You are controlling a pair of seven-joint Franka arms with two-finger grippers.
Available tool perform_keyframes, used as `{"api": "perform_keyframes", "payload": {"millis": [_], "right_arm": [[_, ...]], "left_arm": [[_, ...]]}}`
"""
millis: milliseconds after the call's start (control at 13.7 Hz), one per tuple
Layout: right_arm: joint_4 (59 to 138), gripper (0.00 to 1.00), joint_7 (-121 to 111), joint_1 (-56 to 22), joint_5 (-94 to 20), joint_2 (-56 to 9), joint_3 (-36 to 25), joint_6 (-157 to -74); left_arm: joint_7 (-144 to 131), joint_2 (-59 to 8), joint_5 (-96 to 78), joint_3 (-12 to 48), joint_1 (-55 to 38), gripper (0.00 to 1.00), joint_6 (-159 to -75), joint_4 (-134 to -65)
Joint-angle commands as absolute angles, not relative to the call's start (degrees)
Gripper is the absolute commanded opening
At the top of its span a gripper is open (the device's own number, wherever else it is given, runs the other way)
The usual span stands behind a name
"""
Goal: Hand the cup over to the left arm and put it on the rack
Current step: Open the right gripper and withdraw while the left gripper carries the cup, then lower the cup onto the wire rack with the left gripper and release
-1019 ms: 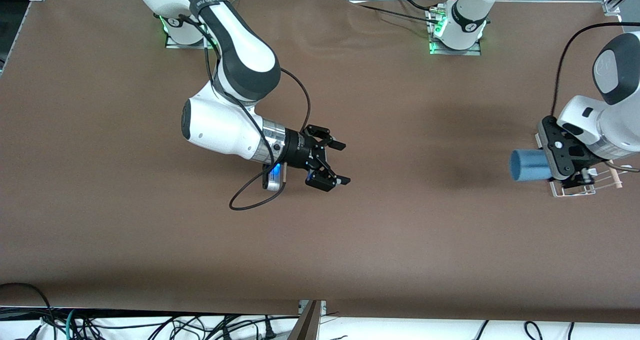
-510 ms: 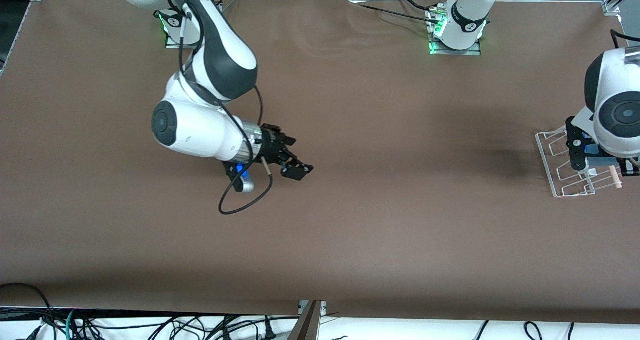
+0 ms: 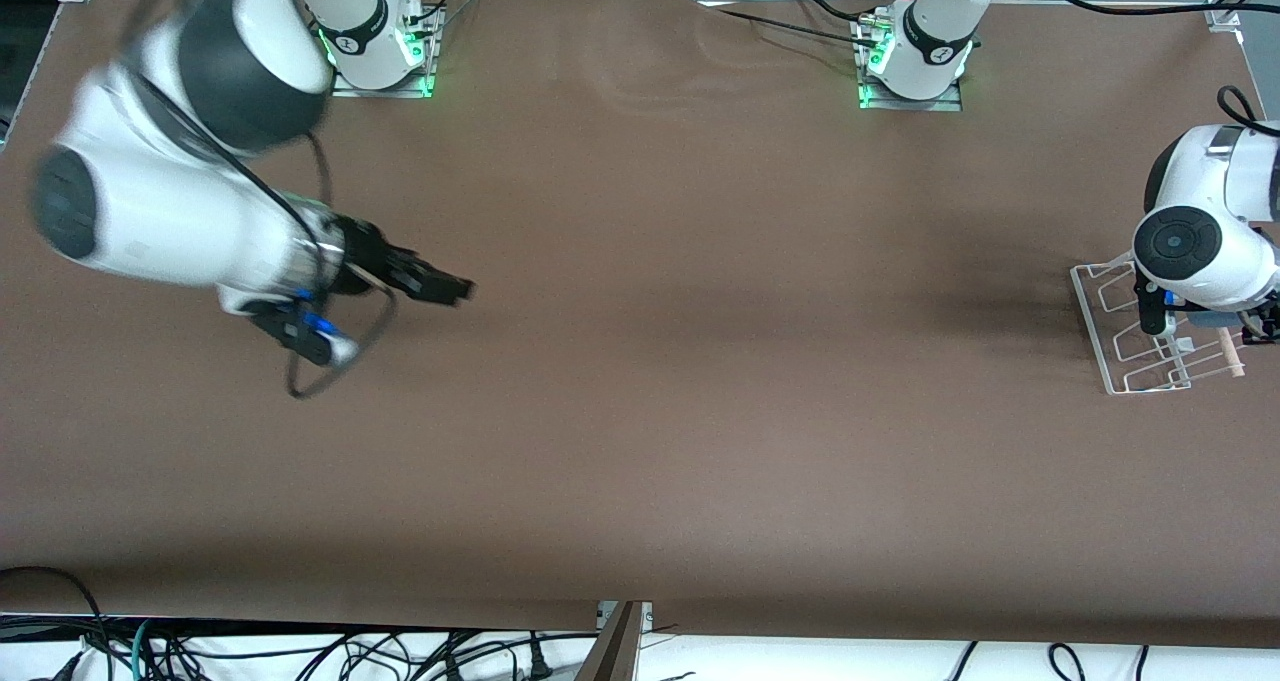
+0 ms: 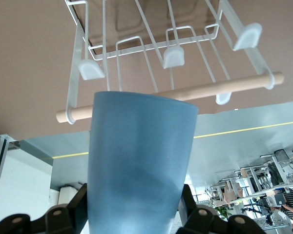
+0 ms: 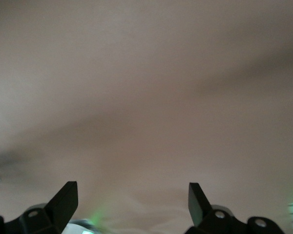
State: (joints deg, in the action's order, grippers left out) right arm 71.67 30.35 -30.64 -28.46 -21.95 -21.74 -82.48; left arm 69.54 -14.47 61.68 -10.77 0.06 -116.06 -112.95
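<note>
Left gripper (image 4: 132, 219): black two-finger type, clamped on the base of the small light-blue tapered plastic cup (image 4: 139, 165), rim pointing away from the fingers (image 4: 68, 214) toward the white wire dish rack (image 4: 151, 53). Held by the base, presumably so the open rim meets the upright loops first. Light wooden rod (image 4: 224, 87) just past the rim; contact between cup and rack not determinable. Wrist of the white left arm (image 3: 1195, 246) folded over the rack at its own end of the brown table (image 3: 640, 361), hiding most of the cup from the front camera. Placement not yet complete; release pending

Right gripper (image 3: 425, 283): black fingers (image 5: 63, 200) spread wide, nothing between them, bare table ahead of the tips, well apart from the rack. Swinging toward its own end of the table
</note>
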Motion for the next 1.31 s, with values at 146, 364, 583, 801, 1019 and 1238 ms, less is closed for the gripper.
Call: {"api": "perform_keyframes", "payload": {"millis": [146,364,583,801,1019,1238], "right_arm": [[80.40,1.00,15.83,-31.46,-10.94,-9.87,-20.49,-79.89],[88.56,1.00,11.20,-28.23,-3.62,-3.45,-16.01,-83.74],[96.57,1.00,4.33,-16.74,-1.93,1.83,-7.68,-89.55],[97.21,1.00,-1.22,-10.37,-0.98,2.02,-3.86,-91.58],[96.42,1.00,-0.79,-10.46,-0.18,1.76,-4.04,-92.29],[95.98,1.00,-0.44,-10.37,0.87,1.32,-4.04,-92.37]], "left_arm": [[58.55,-12.48,69.34,-10.37,0.44,0.00,-119.00,-118.21],[56.43,-12.74,69.61,-10.37,0.44,0.00,-119.09,-120.05],[52.40,-13.44,71.27,-10.37,0.35,0.00,-120.50,-121.63],[49.84,-13.80,71.37,-10.37,0.35,0.00,-120.67,-122.87],[50.98,-13.36,71.11,-10.28,0.35,1.00,-120.59,-122.08],[51.06,-12.57,70.14,-10.20,-0.09,1.00,-120.15,-119.62]]}}
